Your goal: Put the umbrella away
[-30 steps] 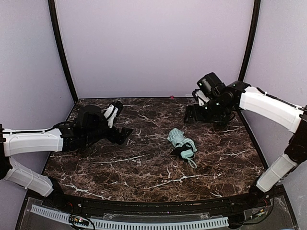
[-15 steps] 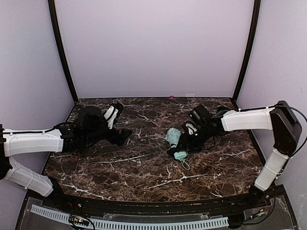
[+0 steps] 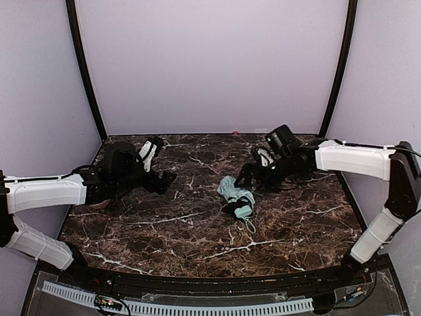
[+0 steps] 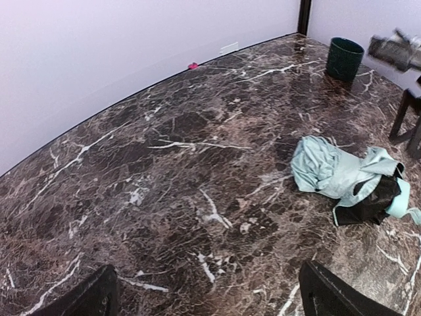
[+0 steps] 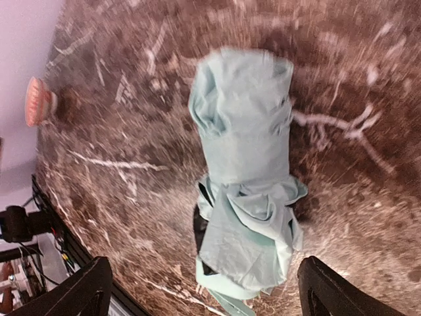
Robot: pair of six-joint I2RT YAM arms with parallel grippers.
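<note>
The umbrella [image 3: 235, 199] lies folded and crumpled on the marble table [image 3: 197, 230], right of centre: pale mint fabric, black lining showing, strap trailing toward the front. My right gripper [image 3: 252, 176] hovers just behind and right of it, open. In the right wrist view the umbrella [image 5: 247, 178] fills the middle, below and between the spread fingers of the gripper [image 5: 207, 297], which do not touch it. My left gripper [image 3: 163, 179] stands open well to the left. In the left wrist view its gripper [image 4: 209, 301] has only bare marble between its fingers, with the umbrella [image 4: 332, 172] off to the right.
A dark green mug [image 4: 345, 58] stands near the back right corner, beside the right arm [image 4: 398, 49]. A small pink thing [image 3: 235, 133] lies at the foot of the back wall. A peach-coloured round thing [image 5: 37, 101] shows at the left edge of the right wrist view.
The right arm came down from the back right to the umbrella and now sits just behind it. The umbrella has shifted a little to the left. The left arm barely moved.
</note>
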